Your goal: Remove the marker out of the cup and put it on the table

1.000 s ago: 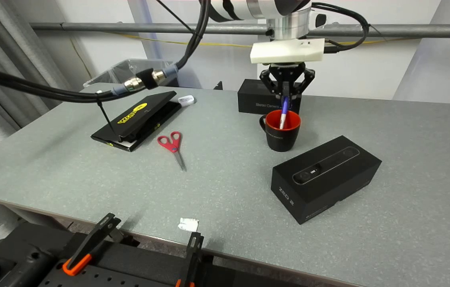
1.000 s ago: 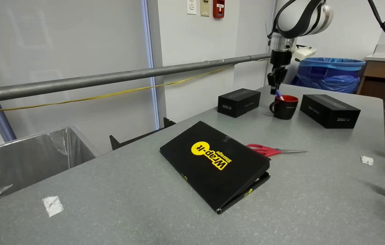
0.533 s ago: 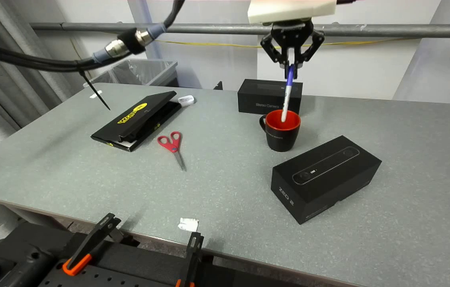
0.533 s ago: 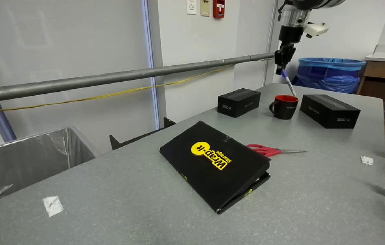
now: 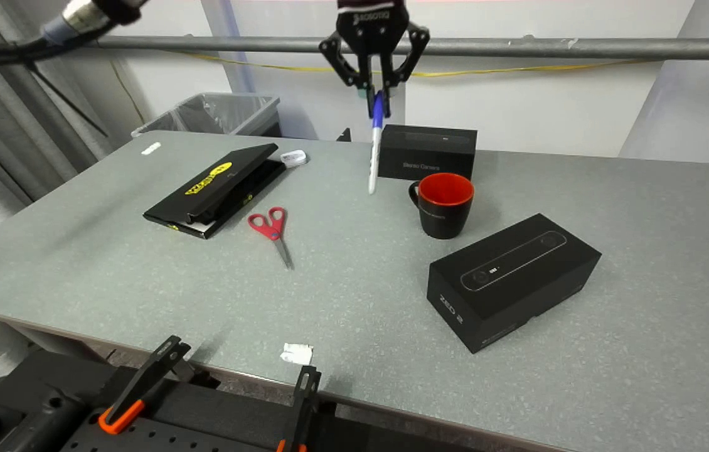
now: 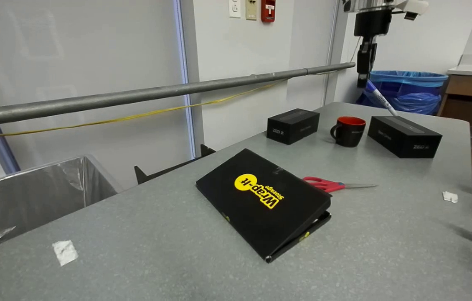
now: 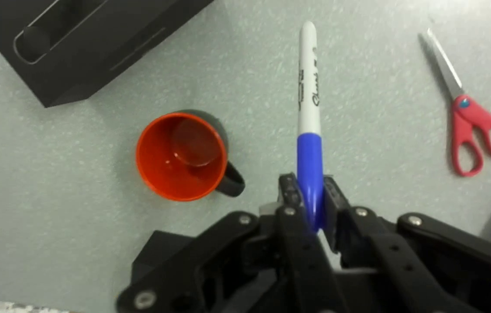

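In the air beside the cup [image 5: 444, 215] and apart from it, the marker [image 7: 309, 124] hangs whitish end down, its blue end pinched in the nearly closed claw [image 7: 310, 195].

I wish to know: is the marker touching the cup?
Apart. The wrist view shows grey table between the marker, held by the hand, and the cup; in an exterior view, a gap separates the white end from the cup's handle.
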Controlling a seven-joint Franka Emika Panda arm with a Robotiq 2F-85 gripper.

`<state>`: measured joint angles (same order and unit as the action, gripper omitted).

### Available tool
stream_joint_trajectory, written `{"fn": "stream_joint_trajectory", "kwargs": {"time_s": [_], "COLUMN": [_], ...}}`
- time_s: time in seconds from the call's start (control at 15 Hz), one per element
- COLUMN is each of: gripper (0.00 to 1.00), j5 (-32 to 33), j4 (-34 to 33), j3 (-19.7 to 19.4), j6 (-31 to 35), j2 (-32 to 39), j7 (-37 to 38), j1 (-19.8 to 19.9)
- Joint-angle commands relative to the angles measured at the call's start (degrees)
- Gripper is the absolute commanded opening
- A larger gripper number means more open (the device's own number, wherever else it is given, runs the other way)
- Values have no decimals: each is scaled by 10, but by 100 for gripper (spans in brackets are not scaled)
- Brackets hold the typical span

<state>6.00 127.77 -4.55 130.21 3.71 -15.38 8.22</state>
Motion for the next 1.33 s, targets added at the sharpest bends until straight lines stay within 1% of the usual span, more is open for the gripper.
{"fn": "stream_joint_trajectory", "kwargs": {"time_s": [0.0, 0.2, 0.4, 0.67, 0.93, 1.0, 1.07, 1.13, 1.27], "gripper": [4, 4, 4, 4, 4, 16, 41, 44, 56], "j5": [91, 159, 206, 187, 187, 190, 195, 200, 206], "j4": [40, 28, -4, -59, -105, -113, -119, -121, -125], "j3": [14, 22, 17, 21, 20, 19, 18, 16, 14], "j6": [9, 2, -11, -46, -70, -73, -74, -68, -62], "j2": [35, 96, 161, 230, 274, 280, 286, 288, 293], "j7": [59, 112, 147, 117, 108, 106, 106, 108, 110], "j1": [-38, -67, -90, -95, -97, -98, -100, -102, -105]}}
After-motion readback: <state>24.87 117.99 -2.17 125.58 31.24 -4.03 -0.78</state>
